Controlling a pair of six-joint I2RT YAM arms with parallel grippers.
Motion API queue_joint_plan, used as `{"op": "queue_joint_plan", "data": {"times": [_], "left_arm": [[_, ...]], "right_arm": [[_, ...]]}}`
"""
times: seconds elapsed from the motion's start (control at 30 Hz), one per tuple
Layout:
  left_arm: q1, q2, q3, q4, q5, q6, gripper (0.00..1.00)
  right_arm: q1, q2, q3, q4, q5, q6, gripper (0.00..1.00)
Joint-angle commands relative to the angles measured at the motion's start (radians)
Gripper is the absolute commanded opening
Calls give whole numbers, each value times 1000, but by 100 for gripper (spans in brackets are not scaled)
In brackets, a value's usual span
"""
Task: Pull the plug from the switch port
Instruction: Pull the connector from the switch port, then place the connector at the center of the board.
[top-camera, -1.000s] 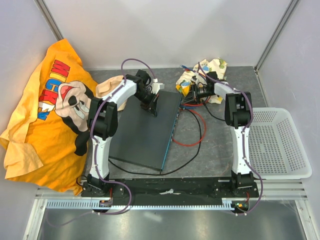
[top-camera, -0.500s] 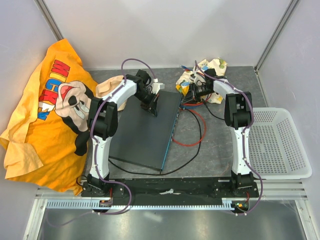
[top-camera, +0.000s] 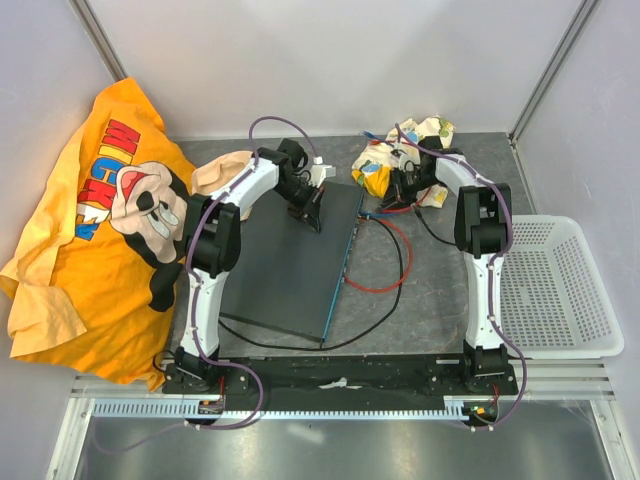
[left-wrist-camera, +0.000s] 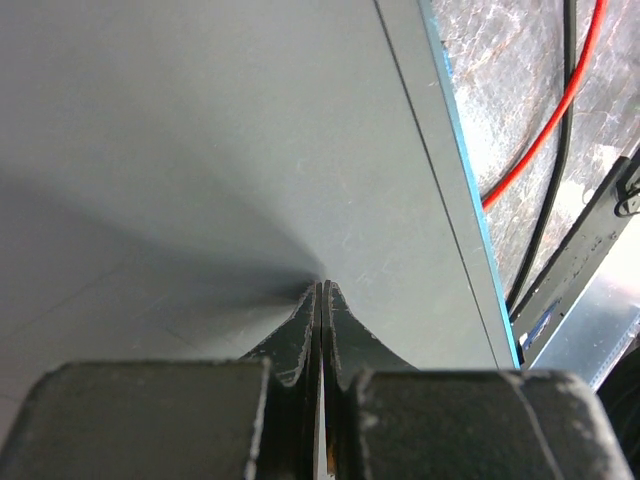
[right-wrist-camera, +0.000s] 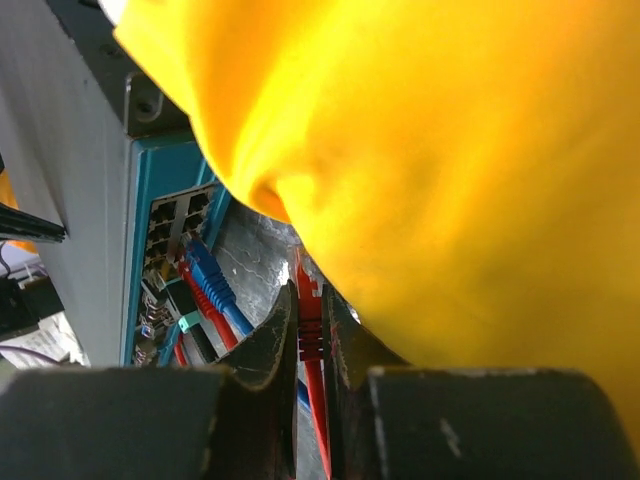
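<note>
two hands out, both past the middle of the surface (top-camera: 420, 300). nearest, flat and slanted: the switch (top-camera: 285, 265), dark, heavy looking, teal edge to the right. further up, pressed on its top: the left hand (left-wrist-camera: 320, 300), squeezed tight with nothing in it, likely pinning the box down. by the far corner of the teal edge: the right hand (right-wrist-camera: 308, 300), pinched on the red plug (right-wrist-camera: 309, 335), just beside the sockets (right-wrist-camera: 170, 225) and a blue plug (right-wrist-camera: 207, 277). cannot tell if fully out. small and hard, with a soft bendy wire (right-wrist-camera: 318, 420) behind. best to grip the hard body and pull straight, never tug the wire. furthest, right over that hand: a yellow cloth (right-wrist-camera: 450, 150).
</note>
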Motion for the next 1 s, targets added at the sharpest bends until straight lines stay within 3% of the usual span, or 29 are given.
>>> {"op": "queue_joint_plan", "data": {"times": [0.0, 0.13, 0.37, 0.67, 0.97], "left_arm": [[-27, 69, -18, 70, -27, 53, 3], [-26, 61, -35, 96, -3, 52, 4], [-26, 37, -46, 136, 34, 56, 4], [-26, -17, -117, 194, 72, 59, 4], [-26, -55, -156, 213, 79, 67, 4]], "right_arm": [[-7, -32, 4, -18, 86, -102, 0], [-11, -109, 48, -24, -29, -143, 0], [-39, -213, 163, -62, -12, -171, 0], [-161, -388, -74, -52, 66, -114, 0], [-211, -362, -119, -89, 192, -162, 0]]}}
